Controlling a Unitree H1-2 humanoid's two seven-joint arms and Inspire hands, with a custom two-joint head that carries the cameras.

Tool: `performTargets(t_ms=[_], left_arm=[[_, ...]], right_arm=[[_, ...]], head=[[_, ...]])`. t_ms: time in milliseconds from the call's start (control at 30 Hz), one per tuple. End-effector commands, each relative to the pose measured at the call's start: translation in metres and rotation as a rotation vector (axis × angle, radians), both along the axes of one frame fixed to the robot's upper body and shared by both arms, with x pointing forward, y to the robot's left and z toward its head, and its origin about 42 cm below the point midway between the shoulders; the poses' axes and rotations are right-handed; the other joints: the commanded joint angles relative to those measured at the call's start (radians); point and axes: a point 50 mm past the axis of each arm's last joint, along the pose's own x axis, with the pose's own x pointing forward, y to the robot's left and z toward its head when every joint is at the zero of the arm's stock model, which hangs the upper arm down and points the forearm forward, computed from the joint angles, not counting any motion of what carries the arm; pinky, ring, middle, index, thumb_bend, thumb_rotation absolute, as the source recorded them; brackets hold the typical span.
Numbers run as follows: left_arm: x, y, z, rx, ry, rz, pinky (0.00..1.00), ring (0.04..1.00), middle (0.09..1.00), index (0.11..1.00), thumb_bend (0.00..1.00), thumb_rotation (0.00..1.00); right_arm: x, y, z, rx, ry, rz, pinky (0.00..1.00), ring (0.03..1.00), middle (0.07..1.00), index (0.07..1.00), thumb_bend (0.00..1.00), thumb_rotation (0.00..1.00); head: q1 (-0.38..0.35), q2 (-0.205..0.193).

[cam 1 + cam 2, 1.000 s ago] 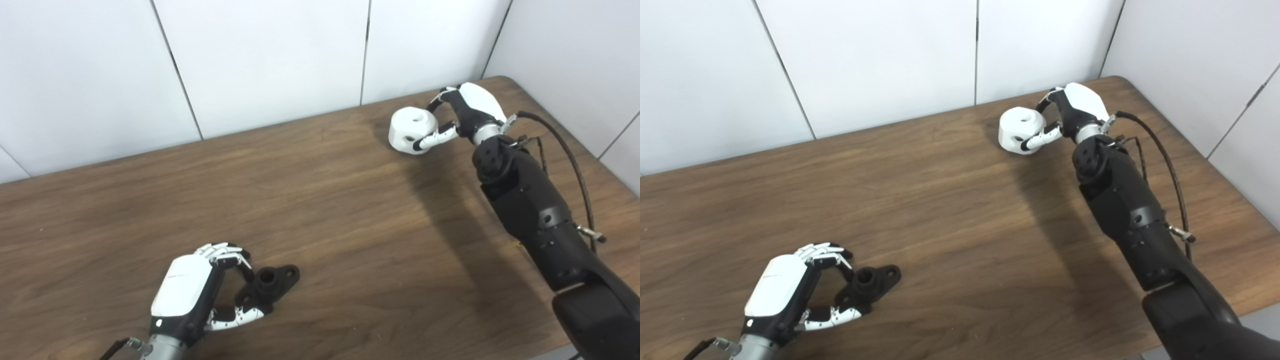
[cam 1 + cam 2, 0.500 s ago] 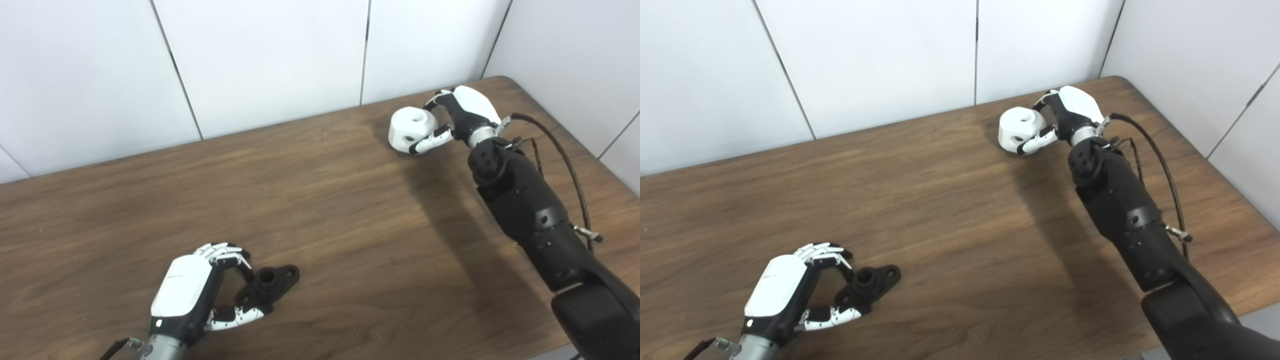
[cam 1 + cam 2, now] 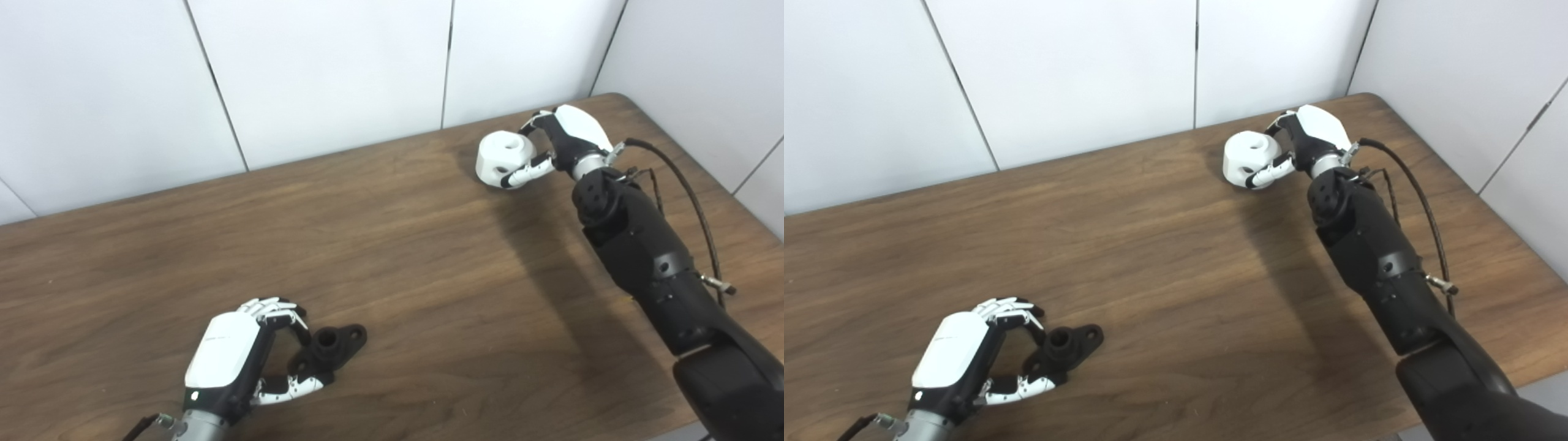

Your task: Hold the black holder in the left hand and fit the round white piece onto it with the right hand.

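Brown wood-grain table point(image 3: 392, 245) is carrying everything; no containers in view, so nothing to report inside any.

Right hand point(image 3: 566, 144), at approx 1 o'clock of the table, is curling fingers and thumb around the round white plastic piece point(image 3: 503, 158), which is sitting near the far edge w/ a hole facing up. Grip looks partial to me: thumb is under the near side only, so the piece could be rolling out or tipping on lift.

Left hand point(image 3: 236, 358), at approx 7 o'clock, is wrapping fingers on one end of the small black plastic holder w/ a raised tube and flange point(image 3: 327, 349); holder is resting on the table. Off-centre pinch may be letting it twist during fitting.

The two parts are well apart; misaligned hole vs tube could be jamming.
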Motion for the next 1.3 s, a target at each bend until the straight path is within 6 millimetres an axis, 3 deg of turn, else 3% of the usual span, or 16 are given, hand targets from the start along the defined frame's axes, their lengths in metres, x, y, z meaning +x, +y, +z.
performTargets(t_ms=[0,33,67,167,733,1267], left_arm=[[-0.001,0.004,0.0,0.021,0.003,0.015,0.86,0.813,0.728,0.484,0.52,0.05],[-0.002,0.003,0.0,0.022,0.007,0.016,0.86,0.813,0.728,0.484,0.52,0.05],[-0.002,0.003,-0.001,0.021,0.01,0.016,0.87,0.816,0.731,0.484,0.52,0.05],[-0.002,0.003,-0.001,0.021,0.012,0.01,0.87,0.817,0.732,0.484,0.52,0.05],[-0.002,0.002,-0.002,0.026,0.019,-0.001,0.86,0.814,0.731,0.484,0.52,0.05],[-0.003,-0.004,-0.006,0.039,0.029,-0.014,0.87,0.824,0.742,0.484,0.52,0.05]], right_arm=[[0.011,0.001,0.032,-0.02,-0.123,0.018,1.0,1.0,0.887,0.593,0.87,0.22],[0.011,0.001,0.031,-0.016,-0.135,0.017,1.0,0.999,0.883,0.542,0.7,0.18],[0.01,0.002,0.03,-0.015,-0.149,0.016,1.0,0.993,0.876,0.51,0.6,0.16],[0.01,0.004,0.027,-0.025,-0.193,0.009,1.0,0.959,0.839,0.487,0.53,0.14],[0.005,0.008,0.026,0.002,-0.226,-0.012,1.0,0.942,0.813,0.486,0.52,0.13],[-0.034,0.04,0.066,-0.021,-0.259,0.151,1.0,0.89,0.799,0.485,0.52,0.13]], head=[[-0.001,0.001],[-0.002,0.0],[-0.002,0.0],[0.001,-0.001],[0.016,-0.001],[0.095,0.013]])
